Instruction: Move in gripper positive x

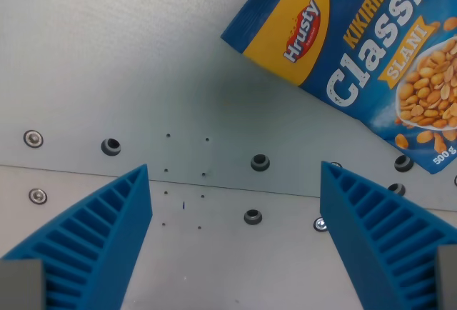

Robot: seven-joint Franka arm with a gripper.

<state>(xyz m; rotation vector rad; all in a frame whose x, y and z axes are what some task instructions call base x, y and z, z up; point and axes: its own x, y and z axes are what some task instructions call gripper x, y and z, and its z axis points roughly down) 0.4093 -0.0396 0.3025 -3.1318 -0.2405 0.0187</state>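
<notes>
Blue ribbed plastic forms the two fingers (107, 246) of the gripper (235, 174), which is the thing to be moved; they are seen at the near edge of the wrist view, one at the left and one at the right, spread well apart with nothing held between them. Bare grey metal table (107, 74) lies beneath the gap.

For the step in hand, a straight translation along the gripper's own positive x axis is called for. It would be done best with height and orientation kept constant, so that the fingertips are not dragged across the plate. Which way positive x runs in this view cannot be told from the picture. If the motion heads far and right, the one peanut bag (357, 53), lying flat at the far right and labelled Hrusty Classic, should be cleared rather than pushed.

Outward from the gripper, about six dark threaded holes (260, 162) are counted in the plate, though one at the right finger is partly hidden, along with three silver screws (33, 138) and a cluster of small drilled dots (186, 181).
</notes>
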